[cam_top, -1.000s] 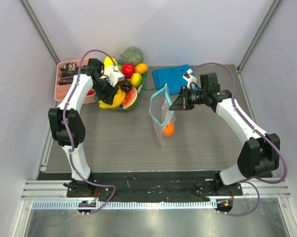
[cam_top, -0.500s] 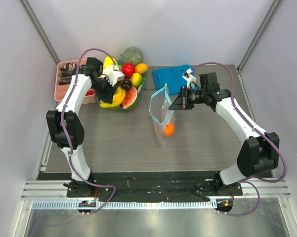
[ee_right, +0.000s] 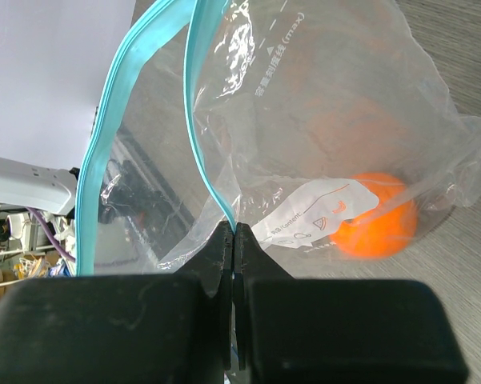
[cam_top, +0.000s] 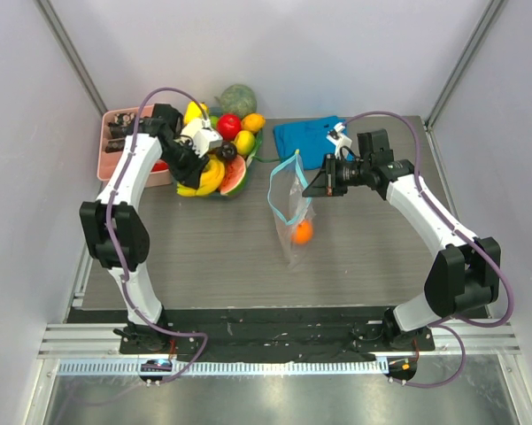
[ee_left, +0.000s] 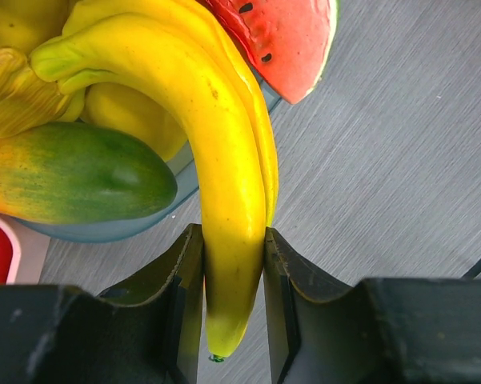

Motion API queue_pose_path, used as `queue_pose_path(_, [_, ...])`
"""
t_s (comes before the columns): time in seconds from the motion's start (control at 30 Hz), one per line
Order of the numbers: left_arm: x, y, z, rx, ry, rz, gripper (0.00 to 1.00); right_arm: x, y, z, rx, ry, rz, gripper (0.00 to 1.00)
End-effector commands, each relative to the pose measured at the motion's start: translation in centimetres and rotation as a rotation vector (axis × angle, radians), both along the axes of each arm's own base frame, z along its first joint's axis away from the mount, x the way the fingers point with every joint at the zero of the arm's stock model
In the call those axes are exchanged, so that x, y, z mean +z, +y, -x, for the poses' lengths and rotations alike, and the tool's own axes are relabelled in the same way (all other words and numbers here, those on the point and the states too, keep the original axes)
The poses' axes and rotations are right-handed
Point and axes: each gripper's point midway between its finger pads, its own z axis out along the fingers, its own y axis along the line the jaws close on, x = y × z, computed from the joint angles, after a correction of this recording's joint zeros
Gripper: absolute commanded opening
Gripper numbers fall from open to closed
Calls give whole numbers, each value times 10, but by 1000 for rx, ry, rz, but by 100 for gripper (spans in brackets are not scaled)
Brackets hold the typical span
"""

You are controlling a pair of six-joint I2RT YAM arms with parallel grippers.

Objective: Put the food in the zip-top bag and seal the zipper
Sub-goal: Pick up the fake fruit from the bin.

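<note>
My left gripper (cam_top: 197, 165) (ee_left: 232, 240) is at the fruit bowl, its jaws closed on both sides of one finger of the yellow banana bunch (cam_top: 210, 177) (ee_left: 216, 136). My right gripper (cam_top: 315, 187) (ee_right: 234, 236) is shut on the clear zip-top bag (cam_top: 289, 208) (ee_right: 320, 96) at its blue-teal zipper (ee_right: 104, 160) and holds it up with the mouth open. An orange (cam_top: 302, 232) (ee_right: 380, 224) lies inside the bag. A red apple (cam_top: 229, 125), a lemon (cam_top: 243, 142) and a dark plum (cam_top: 227, 152) sit in the bowl.
The pale blue bowl (ee_left: 144, 228) also holds a watermelon slice (cam_top: 235, 175) (ee_left: 288, 40) and a green-orange fruit (ee_left: 72, 172). A green melon (cam_top: 237, 97) lies behind it. A pink tray (cam_top: 124, 146) stands at the far left. A folded blue cloth (cam_top: 308, 137) lies behind the bag.
My left arm has shifted slightly at the bowl, staying on the banana bunch. The right arm and the bag have not moved.
</note>
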Motion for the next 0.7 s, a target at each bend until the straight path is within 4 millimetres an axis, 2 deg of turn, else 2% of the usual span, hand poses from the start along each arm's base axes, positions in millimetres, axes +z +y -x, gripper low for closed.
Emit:
queue_pose_path(0.0, [42,-1,11,-29,-115,25,12,19,3,-7,10,-60,-12,1])
queue_pose_path(0.3, [51,-3,28,-54,-95,42,8,21,3,-8,8,-68,-12,1])
queue_pose_path(0.5, [53,1,49,-67,-69,27,4,21,3,-8,12,-69,-13,1])
queue_pose_path(0.6, [64,0,58,-60,-92,42,4,24,4,-8,15,-78,-16,1])
queue_pose_path(0.67, [78,-7,67,-69,-106,80,3,25,3,-7,17,-79,-17,1])
